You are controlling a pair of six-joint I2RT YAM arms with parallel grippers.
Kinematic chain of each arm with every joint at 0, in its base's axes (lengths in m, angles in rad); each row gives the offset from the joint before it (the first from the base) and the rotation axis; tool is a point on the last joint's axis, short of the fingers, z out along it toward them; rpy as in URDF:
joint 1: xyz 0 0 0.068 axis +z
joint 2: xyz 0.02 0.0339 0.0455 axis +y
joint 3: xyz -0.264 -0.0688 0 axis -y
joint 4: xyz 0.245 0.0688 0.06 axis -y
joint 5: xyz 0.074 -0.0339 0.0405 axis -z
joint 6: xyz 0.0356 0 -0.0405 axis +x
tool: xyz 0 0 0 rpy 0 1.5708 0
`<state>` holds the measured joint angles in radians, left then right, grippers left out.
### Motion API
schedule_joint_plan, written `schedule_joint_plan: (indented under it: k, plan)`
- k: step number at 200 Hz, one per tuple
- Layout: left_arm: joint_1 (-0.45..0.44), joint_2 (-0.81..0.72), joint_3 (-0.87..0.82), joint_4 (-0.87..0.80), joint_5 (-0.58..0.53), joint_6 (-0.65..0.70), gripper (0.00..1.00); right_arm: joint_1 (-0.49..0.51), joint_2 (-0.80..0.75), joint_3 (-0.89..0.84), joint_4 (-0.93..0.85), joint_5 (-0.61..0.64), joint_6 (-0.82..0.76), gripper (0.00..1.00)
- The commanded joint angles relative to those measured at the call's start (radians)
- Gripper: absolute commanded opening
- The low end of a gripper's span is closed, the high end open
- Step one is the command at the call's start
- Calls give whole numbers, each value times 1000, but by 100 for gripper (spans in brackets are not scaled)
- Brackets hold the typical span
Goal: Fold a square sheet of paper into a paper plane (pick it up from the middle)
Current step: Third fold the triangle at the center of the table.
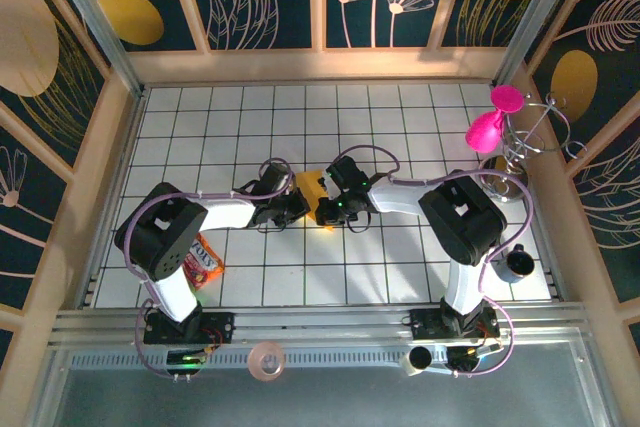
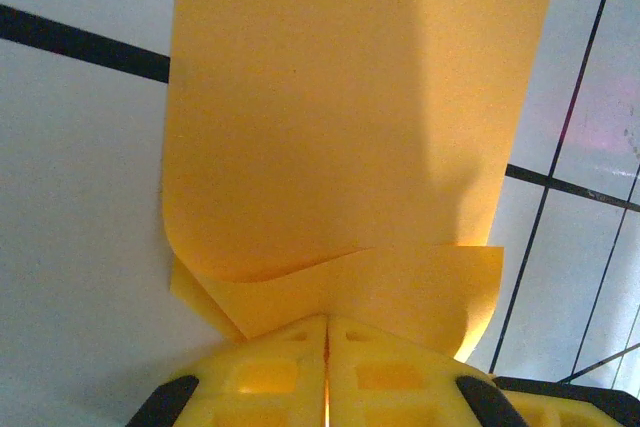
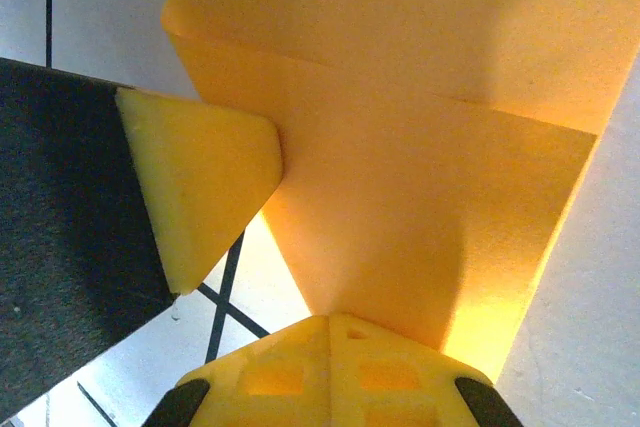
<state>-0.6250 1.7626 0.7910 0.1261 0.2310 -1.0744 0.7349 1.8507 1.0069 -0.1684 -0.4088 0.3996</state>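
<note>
White tiled tabletop (image 1: 400, 117), dark grid lines, evenly lit, soft shadows. Wooden frame (image 1: 250, 64) borders it left, back and right. Dark blue floral wall panels (image 1: 285, 17) rise beyond that. Aluminium rail (image 1: 330, 319) runs along its near edge.

Orange-yellow square sheet of paper (image 2: 350, 127), partly folded, creased, mid-table

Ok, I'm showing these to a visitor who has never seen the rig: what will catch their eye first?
The orange-yellow paper in the middle of the table, partly folded, with the left tool and right tool both shut on it from opposite sides. Then the pink goblet at the far right edge.
</note>
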Motion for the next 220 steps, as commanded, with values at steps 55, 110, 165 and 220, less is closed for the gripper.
schedule_joint_plan:
  k: [55, 110, 165, 220]
  plan:
    - [2, 60, -10, -134, -79, 21, 8, 3, -58, -81, -103, 31, -23, 0]
    - [1, 58, -4, -137, -76, 23, 8, -2, -84, -109, -112, 31, -20, 0]
    - [1, 52, -6, -140, -75, 25, 8, -8, -113, -160, -122, 28, -7, 0]
    - [2, 46, 4, -128, -58, 32, 8, -8, -222, -170, -67, 34, 25, 0]
